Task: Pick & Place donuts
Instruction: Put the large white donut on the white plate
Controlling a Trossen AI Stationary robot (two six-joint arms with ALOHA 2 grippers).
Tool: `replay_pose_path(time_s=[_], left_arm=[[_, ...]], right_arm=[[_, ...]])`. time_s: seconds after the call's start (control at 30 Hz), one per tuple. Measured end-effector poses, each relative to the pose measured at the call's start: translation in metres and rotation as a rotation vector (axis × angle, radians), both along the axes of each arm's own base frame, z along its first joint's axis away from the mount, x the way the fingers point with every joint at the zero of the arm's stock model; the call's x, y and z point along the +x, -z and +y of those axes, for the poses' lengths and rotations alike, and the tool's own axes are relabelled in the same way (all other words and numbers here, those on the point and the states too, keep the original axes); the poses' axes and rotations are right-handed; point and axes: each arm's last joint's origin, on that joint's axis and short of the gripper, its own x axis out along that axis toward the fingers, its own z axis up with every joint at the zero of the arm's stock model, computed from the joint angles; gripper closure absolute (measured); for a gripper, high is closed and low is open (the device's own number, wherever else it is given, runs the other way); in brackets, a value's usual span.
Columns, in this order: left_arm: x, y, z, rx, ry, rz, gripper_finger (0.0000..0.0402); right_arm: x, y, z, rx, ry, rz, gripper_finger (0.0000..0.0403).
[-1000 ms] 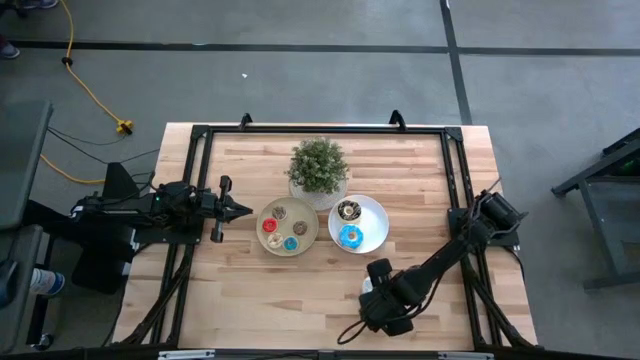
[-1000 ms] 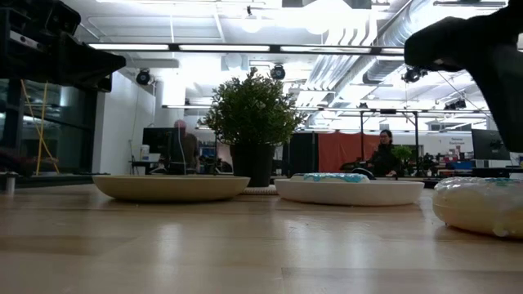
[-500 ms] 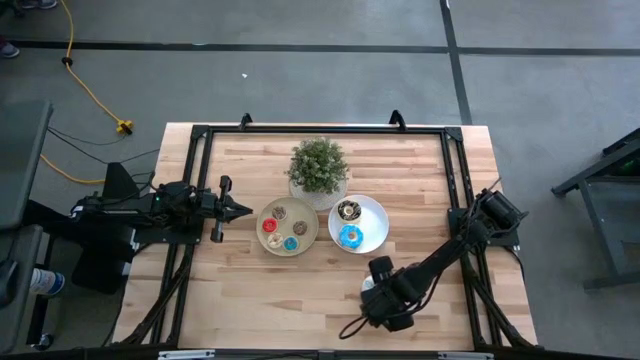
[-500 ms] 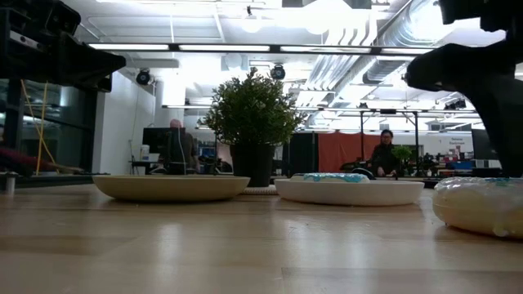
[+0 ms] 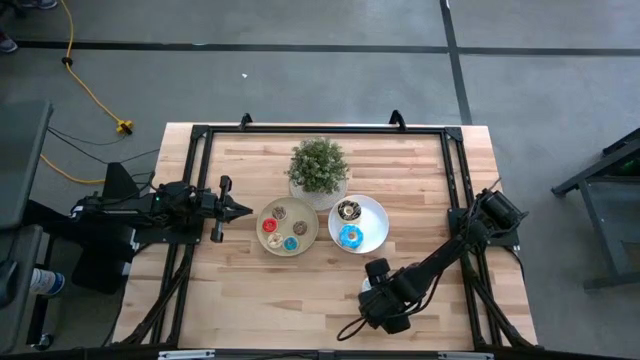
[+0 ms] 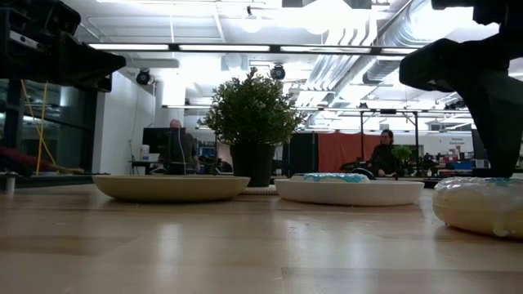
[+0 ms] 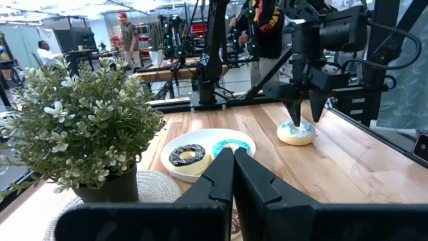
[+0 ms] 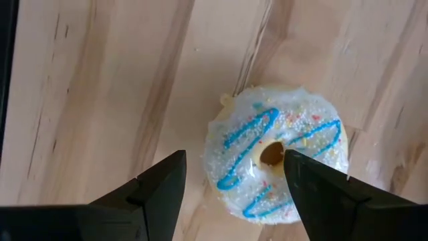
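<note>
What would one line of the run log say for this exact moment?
right gripper: open, above white-iced donut with blue drizzle on wooden table | left gripper: shut, waiting beside round tan plate

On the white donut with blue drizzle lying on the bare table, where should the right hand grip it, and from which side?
From straight above. The white donut lies flat on the table, hole up, with nothing beside it. The open right hand already hangs over it, so probably best is to centre the fingers and close across the ring's outer rim. One finger now sits over the hole.
</note>
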Motion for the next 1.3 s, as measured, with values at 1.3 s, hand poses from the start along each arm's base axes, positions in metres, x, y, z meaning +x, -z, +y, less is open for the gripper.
replay_pose_path(time_s=[1.3], left_arm=[[0.0,0.0,0.0,0.0,-0.001,0.0,0.0401]], right_arm=[[0.001,0.026,0.0,0.0,0.082,-0.034,0.016]])
